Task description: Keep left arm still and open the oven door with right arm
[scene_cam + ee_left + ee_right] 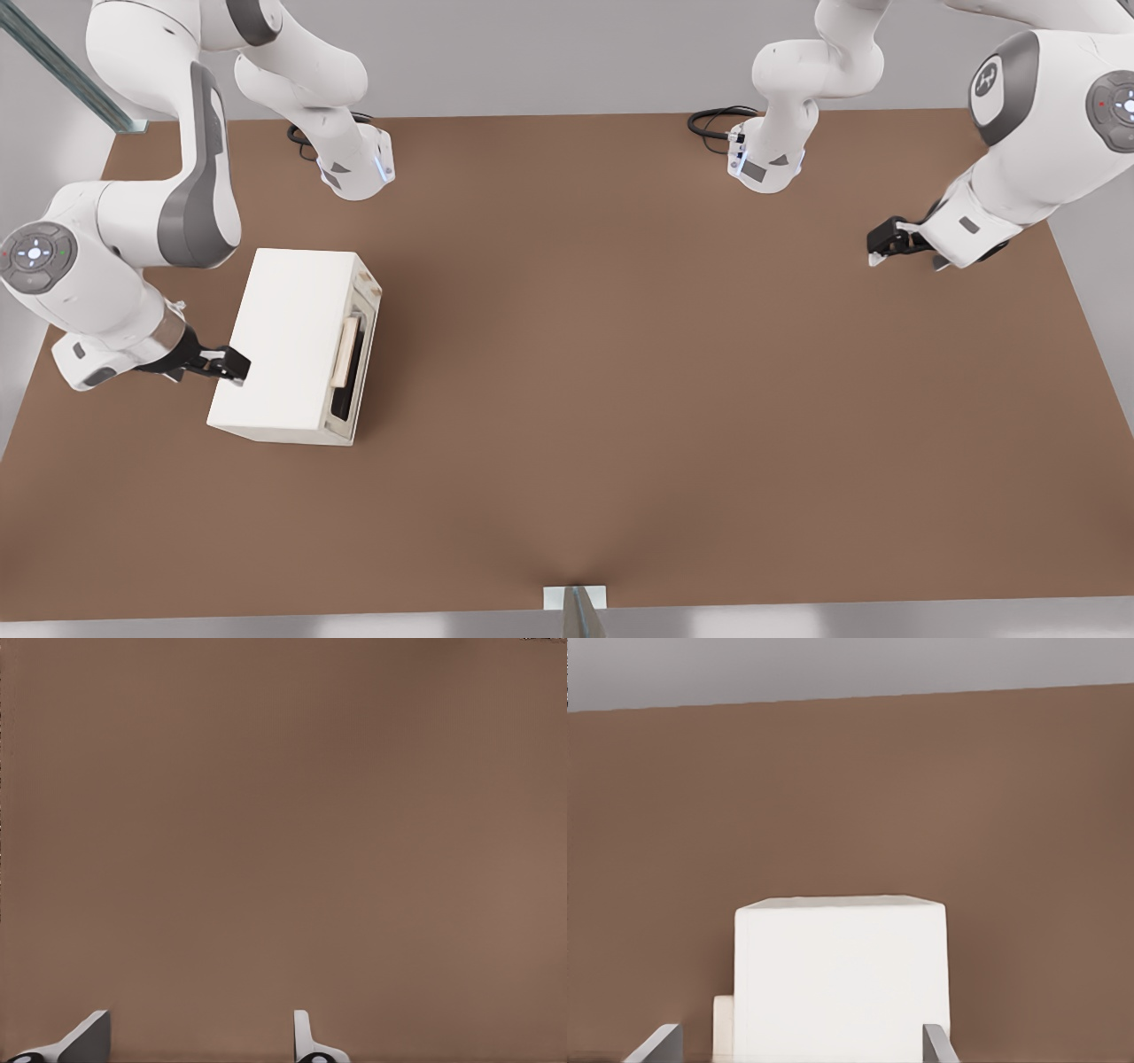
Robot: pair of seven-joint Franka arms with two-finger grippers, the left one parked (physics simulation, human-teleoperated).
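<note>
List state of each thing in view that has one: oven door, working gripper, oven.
oven door: shut, flush with the oven front, facing the front view's right.
gripper: open, at the oven's windowless back edge, opposite the door, holding nothing.
oven: upright on the table.

oven on table, gripper behind it
</note>
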